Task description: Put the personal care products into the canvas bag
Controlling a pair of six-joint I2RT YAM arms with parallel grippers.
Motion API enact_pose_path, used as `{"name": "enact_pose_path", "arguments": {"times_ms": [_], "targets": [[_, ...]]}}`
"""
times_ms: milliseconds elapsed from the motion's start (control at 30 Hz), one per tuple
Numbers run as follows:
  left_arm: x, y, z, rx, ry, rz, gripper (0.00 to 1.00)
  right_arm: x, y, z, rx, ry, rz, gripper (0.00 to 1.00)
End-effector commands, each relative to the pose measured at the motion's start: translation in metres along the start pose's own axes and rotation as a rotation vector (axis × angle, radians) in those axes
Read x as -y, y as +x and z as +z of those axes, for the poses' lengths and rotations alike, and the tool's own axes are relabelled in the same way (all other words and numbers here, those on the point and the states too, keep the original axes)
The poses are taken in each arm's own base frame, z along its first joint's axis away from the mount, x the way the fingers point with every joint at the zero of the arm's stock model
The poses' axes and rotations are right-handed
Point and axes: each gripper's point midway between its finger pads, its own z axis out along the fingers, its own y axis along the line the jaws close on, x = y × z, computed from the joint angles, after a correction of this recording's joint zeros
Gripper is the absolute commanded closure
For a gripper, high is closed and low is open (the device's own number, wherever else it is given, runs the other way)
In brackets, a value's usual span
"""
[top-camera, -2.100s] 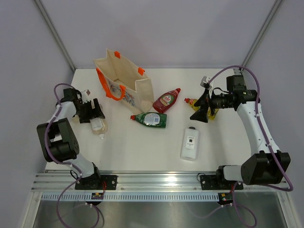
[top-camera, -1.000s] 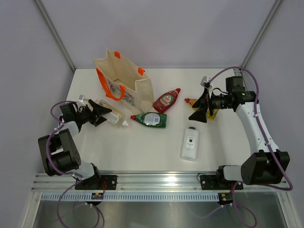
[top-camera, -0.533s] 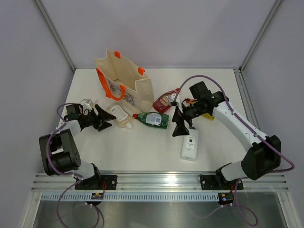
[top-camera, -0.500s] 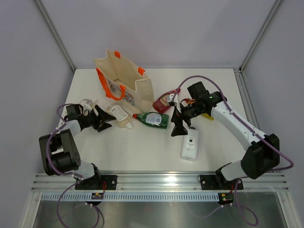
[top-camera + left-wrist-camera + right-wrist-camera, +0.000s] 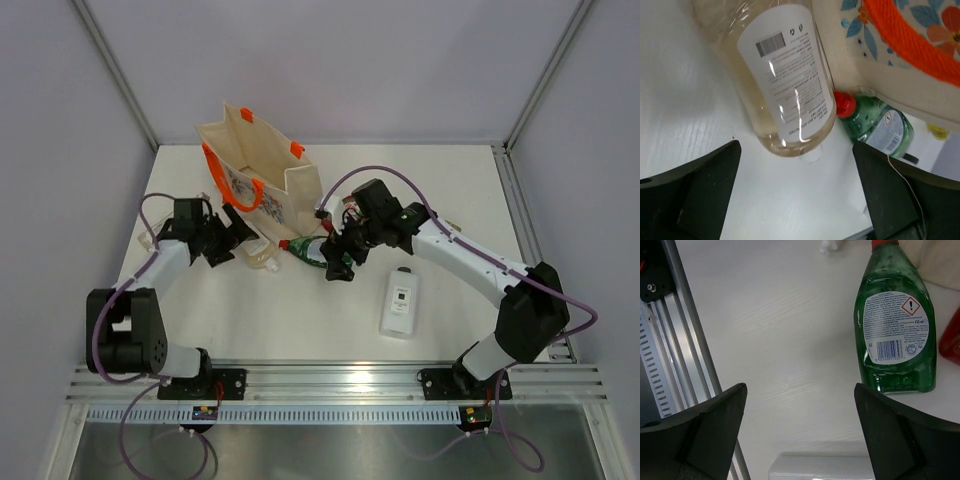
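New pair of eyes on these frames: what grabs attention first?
The cream canvas bag with orange handles, standing at the far left of the table. Both claws hang open at its foot: the left claw over the clear pale-yellow bottle, the right claw over the green bottle, both bottles lying flat.

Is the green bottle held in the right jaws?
No: the right wrist view shows the green bottle lying on the table with the jaws spread wide, not closed on it.
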Motion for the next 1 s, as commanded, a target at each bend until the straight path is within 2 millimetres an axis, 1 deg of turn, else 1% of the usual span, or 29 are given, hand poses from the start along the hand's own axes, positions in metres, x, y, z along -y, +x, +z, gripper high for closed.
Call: {"name": "enact_pose_path", "arguments": {"times_ms": [0, 33, 67, 100, 133, 167, 200, 233, 267, 300, 333, 367, 433, 533, 567, 633, 667, 700, 733, 767, 800, 833, 867, 900, 933, 967], "targets": [[-0.011, -0.020, 0.020, 0.063, -0.222, 0.010, 0.01, 0.020, -0.024, -0.009, 0.071, 0.130, 0.051, 0.02], [-0.005, -0.016, 0.026, 0.052, -0.232, 0.034, 0.01, 0.020, -0.023, -0.010, 0.077, 0.137, 0.052, 0.02], [0.002, -0.023, 0.028, 0.070, -0.247, 0.044, 0.01, 0.019, -0.017, -0.011, 0.075, 0.141, 0.058, 0.02], [-0.003, -0.025, 0.035, 0.079, -0.287, 0.050, 0.01, 0.019, -0.016, -0.012, 0.079, 0.150, 0.060, 0.02], [-0.002, -0.026, 0.039, 0.088, -0.315, 0.055, 0.01, 0.017, -0.017, -0.015, 0.093, 0.155, 0.066, 0.01], [-0.002, -0.032, 0.036, 0.095, -0.373, 0.045, 0.01, 0.017, -0.010, -0.014, 0.083, 0.155, 0.081, 0.01], [-0.008, -0.037, 0.038, 0.105, -0.433, 0.040, 0.01, 0.016, -0.008, -0.014, 0.083, 0.156, 0.087, 0.01], [-0.021, -0.030, 0.049, 0.061, -0.499, 0.041, 0.01, 0.015, -0.007, -0.014, 0.085, 0.154, 0.101, 0.01], [-0.032, -0.021, 0.046, 0.010, -0.578, 0.037, 0.01, 0.015, -0.003, -0.015, 0.085, 0.156, 0.109, 0.01], [-0.026, -0.030, 0.048, 0.019, -0.600, 0.039, 0.01, 0.015, -0.002, -0.015, 0.085, 0.157, 0.114, 0.01], [-0.038, -0.024, 0.055, -0.006, -0.665, 0.055, 0.01, 0.015, -0.002, -0.015, 0.088, 0.160, 0.119, 0.01], [-0.040, -0.022, 0.057, -0.021, -0.683, 0.065, 0.01, 0.015, 0.000, -0.016, 0.088, 0.161, 0.125, 0.00], [-0.042, -0.018, 0.066, -0.042, -0.681, 0.076, 0.01, 0.014, 0.000, -0.016, 0.093, 0.158, 0.131, 0.00], [-0.040, -0.015, 0.078, -0.067, -0.667, 0.073, 0.01, 0.013, -0.001, -0.015, 0.097, 0.147, 0.141, 0.01], [-0.045, -0.011, 0.081, -0.083, -0.685, 0.073, 0.01, 0.013, -0.002, -0.014, 0.099, 0.144, 0.141, 0.01], [-0.049, -0.005, 0.082, -0.093, -0.702, 0.076, 0.04, 0.012, -0.002, -0.013, 0.098, 0.139, 0.146, 0.00], [-0.050, -0.004, 0.079, -0.087, -0.709, 0.076, 0.16, 0.012, -0.003, -0.014, 0.100, 0.138, 0.142, 0.01], [-0.051, -0.003, 0.077, -0.082, -0.707, 0.083, 0.31, 0.012, -0.003, -0.015, 0.102, 0.139, 0.138, 0.00], [-0.053, -0.001, 0.074, -0.077, -0.704, 0.080, 0.51, 0.012, -0.003, -0.015, 0.102, 0.140, 0.137, 0.01], [-0.060, 0.007, 0.071, -0.087, -0.711, 0.081, 0.70, 0.011, -0.001, -0.016, 0.101, 0.138, 0.136, 0.00], [-0.054, 0.008, 0.066, -0.090, -0.676, 0.094, 0.99, 0.010, -0.001, -0.015, 0.100, 0.133, 0.136, 0.00], [-0.053, 0.011, 0.063, -0.100, -0.659, 0.100, 1.00, 0.008, 0.000, -0.016, 0.099, 0.125, 0.137, 0.00], [-0.056, 0.021, 0.061, -0.124, -0.638, 0.106, 1.00, 0.007, 0.000, -0.016, 0.098, 0.118, 0.139, 0.00], [-0.040, 0.025, 0.056, -0.144, -0.544, 0.117, 1.00, 0.004, 0.001, -0.016, 0.097, 0.099, 0.143, 0.01], [-0.028, 0.023, 0.059, -0.124, -0.453, 0.123, 1.00, 0.001, -0.001, -0.017, 0.102, 0.087, 0.141, 0.00], [-0.036, 0.045, 0.056, -0.171, -0.401, 0.106, 1.00, -0.003, -0.002, -0.018, 0.108, 0.066, 0.140, 0.00]]}}
